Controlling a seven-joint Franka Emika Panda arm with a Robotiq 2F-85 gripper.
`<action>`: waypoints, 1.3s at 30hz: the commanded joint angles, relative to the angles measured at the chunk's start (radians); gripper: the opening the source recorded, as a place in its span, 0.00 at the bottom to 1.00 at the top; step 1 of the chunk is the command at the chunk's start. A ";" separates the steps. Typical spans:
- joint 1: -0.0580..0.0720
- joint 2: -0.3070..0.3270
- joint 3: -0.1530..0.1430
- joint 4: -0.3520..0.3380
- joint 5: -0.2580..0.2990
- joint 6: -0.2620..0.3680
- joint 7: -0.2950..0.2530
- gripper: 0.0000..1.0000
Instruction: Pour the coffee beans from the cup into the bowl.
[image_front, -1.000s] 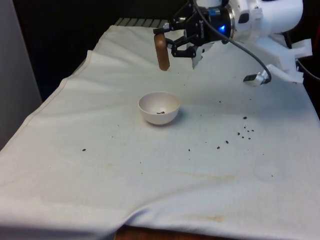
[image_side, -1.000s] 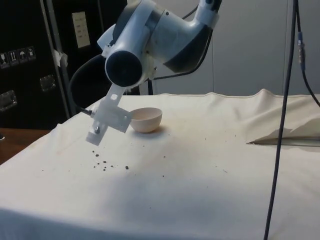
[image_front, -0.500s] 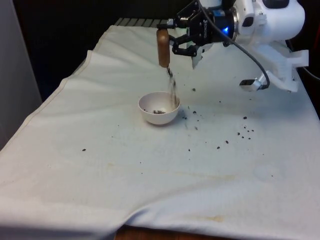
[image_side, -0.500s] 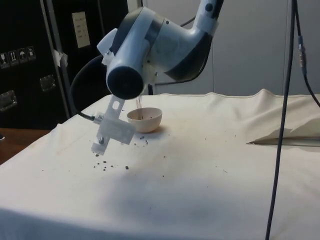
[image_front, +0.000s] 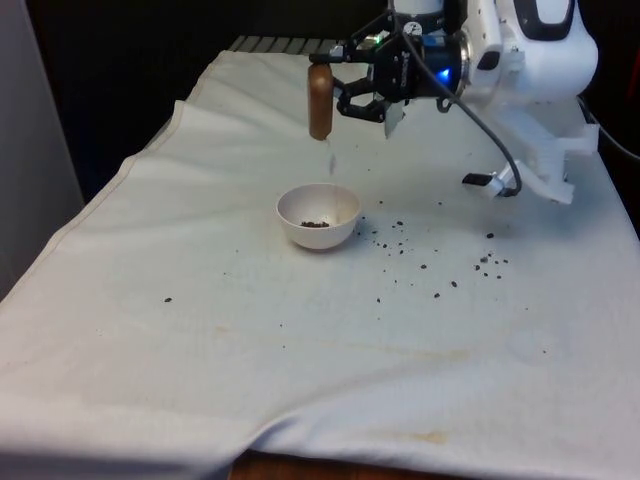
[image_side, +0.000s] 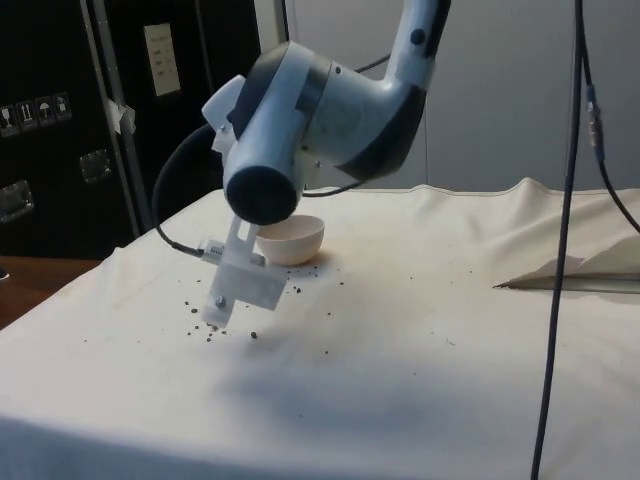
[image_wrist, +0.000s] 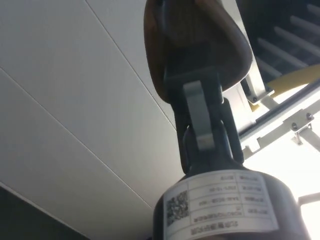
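My gripper (image_front: 337, 88) is shut on a brown cup (image_front: 320, 112) and holds it upside down, mouth down, high above the white bowl (image_front: 318, 216). The wrist view has the cup (image_wrist: 195, 40) clamped, with one finger (image_wrist: 200, 117) running across it. A few last beans drop below the cup's mouth. A small heap of coffee beans (image_front: 316, 223) lies inside the bowl. In the side view the bowl (image_side: 298, 238) stands behind the arm, which partly covers it.
Spilled beans (image_front: 392, 237) dot the cloth just to the front view's right of the bowl. More lie further right (image_front: 490, 262), and one sits at the left (image_front: 167, 299). In the side view, loose beans (image_side: 205, 326) lie under the wrist. A cable (image_side: 560, 250) hangs nearby.
The cup turned slightly while held mouth down and poured a stream of beans. Some landed in the bowl, others scattered on the cloth beside it. The stream has thinned to a few beans.
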 joint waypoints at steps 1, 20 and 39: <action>-0.003 0.003 -0.006 -0.003 -0.015 0.004 0.010 0.03; -0.002 0.034 -0.030 -0.009 -0.065 -0.038 0.060 0.03; -0.012 -0.024 -0.003 -0.009 -0.030 -0.040 0.068 0.03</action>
